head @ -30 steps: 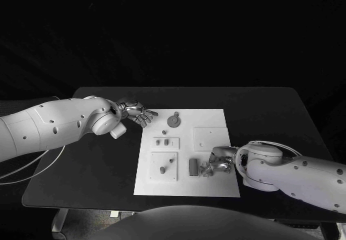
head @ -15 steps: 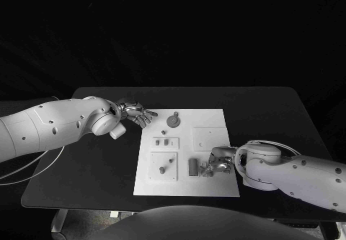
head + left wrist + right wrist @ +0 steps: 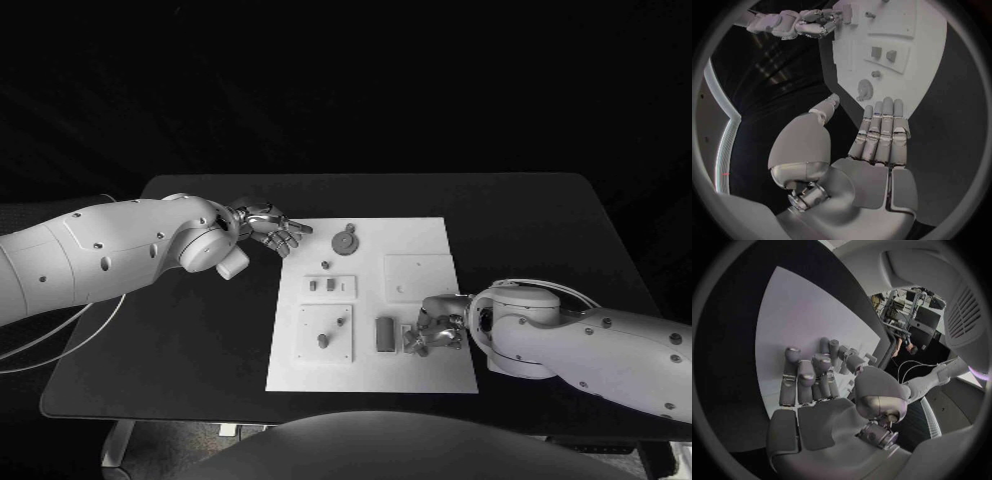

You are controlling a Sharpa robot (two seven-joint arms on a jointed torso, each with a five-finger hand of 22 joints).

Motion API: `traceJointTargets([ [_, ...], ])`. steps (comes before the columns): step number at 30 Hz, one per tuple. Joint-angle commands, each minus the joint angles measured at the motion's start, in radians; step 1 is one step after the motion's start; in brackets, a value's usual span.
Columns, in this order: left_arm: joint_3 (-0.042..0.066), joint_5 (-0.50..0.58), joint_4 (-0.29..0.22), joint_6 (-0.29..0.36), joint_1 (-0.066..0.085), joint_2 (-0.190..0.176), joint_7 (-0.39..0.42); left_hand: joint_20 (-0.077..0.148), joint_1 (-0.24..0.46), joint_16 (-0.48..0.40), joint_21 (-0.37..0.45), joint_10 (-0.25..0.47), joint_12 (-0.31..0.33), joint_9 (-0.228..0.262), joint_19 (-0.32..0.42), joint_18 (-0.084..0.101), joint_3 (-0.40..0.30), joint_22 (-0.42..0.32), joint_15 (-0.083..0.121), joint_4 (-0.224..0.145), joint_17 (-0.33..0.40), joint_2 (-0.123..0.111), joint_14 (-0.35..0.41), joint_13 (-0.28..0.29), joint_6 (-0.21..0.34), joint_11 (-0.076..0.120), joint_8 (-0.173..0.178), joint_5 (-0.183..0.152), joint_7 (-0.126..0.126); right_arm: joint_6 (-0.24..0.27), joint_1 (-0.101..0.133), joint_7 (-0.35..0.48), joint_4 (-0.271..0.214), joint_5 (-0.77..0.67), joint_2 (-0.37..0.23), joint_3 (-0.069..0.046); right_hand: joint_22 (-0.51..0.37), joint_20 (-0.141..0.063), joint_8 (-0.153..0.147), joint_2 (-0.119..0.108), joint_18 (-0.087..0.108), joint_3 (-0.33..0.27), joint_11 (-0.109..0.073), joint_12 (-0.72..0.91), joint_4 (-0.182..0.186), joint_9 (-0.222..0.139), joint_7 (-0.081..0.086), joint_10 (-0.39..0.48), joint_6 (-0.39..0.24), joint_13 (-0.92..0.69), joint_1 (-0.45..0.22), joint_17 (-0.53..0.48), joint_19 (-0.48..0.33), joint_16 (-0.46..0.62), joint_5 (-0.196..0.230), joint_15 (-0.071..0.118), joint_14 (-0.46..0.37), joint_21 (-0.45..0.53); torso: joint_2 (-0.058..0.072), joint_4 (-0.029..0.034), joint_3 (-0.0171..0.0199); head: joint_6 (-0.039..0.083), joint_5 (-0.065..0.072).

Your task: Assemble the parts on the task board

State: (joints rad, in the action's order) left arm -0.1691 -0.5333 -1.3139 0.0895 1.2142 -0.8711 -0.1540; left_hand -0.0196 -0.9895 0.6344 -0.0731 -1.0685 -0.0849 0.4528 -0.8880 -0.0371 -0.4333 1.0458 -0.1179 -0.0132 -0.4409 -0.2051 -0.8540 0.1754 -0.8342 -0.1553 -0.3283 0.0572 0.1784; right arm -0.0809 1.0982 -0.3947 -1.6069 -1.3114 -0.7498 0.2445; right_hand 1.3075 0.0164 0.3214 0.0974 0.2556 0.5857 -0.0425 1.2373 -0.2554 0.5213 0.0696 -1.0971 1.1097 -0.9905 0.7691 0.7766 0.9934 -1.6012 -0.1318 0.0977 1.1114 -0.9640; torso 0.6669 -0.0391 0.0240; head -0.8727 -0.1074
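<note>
left hand [image 3: 274, 228]: fingers straight and apart, empty, beside the task board [image 3: 433, 375]
right hand [image 3: 434, 332]: fingers curled over the board; hold unclear

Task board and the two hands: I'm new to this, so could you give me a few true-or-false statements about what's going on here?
1. The task board is white. True.
2. The left hand holds a part. False: its fingers are spread and hold nothing.
3. The right hand is over the board's near right area. True.
4. The round part lies at the board's near edge. False: it lies near the far edge.
</note>
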Motion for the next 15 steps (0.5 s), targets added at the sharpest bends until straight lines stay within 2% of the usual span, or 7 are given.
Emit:
traceJointTargets([
  [1, 0.0, -0.002, -0.002, -0.012, 0.003, 0.001, 0.003, 0.002, -0.009, -0.004, 0.003, 0.0, 0.006, -0.001, 0.003, -0.02, 0.001, -0.001, 0.001, 0.006, -0.002, 0.003, -0.001, -0.002, 0.001, -0.006, 0.004, -0.002, 0.002, -0.034, -0.003, -0.005, 0.005, -0.006, -0.004, 0.003, 0.014, 0.007, 0.004, 0.008, 0.006, 0.02, 0.006, -0.006, -0.014, 0.0, 0.002, 0.0, -0.004, -0.002, 0.001, 0.001, -0.002, 0.006, -0.002, -0.003, -0.004, 0.004, 0.0, 0.0002, 0.0003, 0.0, -0.001],
  [4, 0.0, -0.003, -0.002, -0.014, 0.003, 0.001, 0.002, 0.002, -0.009, -0.005, 0.003, 0.0, 0.006, -0.001, 0.003, -0.02, 0.001, -0.001, 0.001, 0.006, -0.002, 0.004, -0.001, -0.002, 0.001, -0.006, 0.004, -0.002, 0.002, -0.026, -0.003, -0.002, 0.004, 0.008, -0.004, 0.003, 0.014, 0.007, 0.004, 0.007, 0.006, 0.022, 0.006, -0.006, -0.013, 0.0, 0.002, 0.0, -0.004, -0.002, -0.002, 0.001, -0.001, 0.006, -0.002, -0.004, -0.004, 0.003, 0.0, 0.0003, 0.0004, 0.0, 0.0],
  [15, 0.0, -0.004, -0.001, -0.013, 0.003, 0.002, 0.001, 0.002, -0.01, -0.005, 0.003, 0.0, 0.006, -0.001, 0.003, -0.02, 0.002, -0.001, 0.001, 0.007, -0.002, 0.004, -0.001, -0.002, 0.001, -0.006, 0.004, -0.002, 0.002, 0.053, -0.003, 0.007, 0.003, 0.07, -0.002, 0.003, 0.014, 0.008, 0.006, -0.007, 0.006, 0.032, 0.006, -0.007, 0.002, -0.001, 0.002, -0.002, -0.004, -0.003, -0.024, 0.001, 0.003, 0.007, -0.001, -0.005, -0.001, 0.003, 0.0, 0.0007, 0.0001, 0.0, -0.002],
])
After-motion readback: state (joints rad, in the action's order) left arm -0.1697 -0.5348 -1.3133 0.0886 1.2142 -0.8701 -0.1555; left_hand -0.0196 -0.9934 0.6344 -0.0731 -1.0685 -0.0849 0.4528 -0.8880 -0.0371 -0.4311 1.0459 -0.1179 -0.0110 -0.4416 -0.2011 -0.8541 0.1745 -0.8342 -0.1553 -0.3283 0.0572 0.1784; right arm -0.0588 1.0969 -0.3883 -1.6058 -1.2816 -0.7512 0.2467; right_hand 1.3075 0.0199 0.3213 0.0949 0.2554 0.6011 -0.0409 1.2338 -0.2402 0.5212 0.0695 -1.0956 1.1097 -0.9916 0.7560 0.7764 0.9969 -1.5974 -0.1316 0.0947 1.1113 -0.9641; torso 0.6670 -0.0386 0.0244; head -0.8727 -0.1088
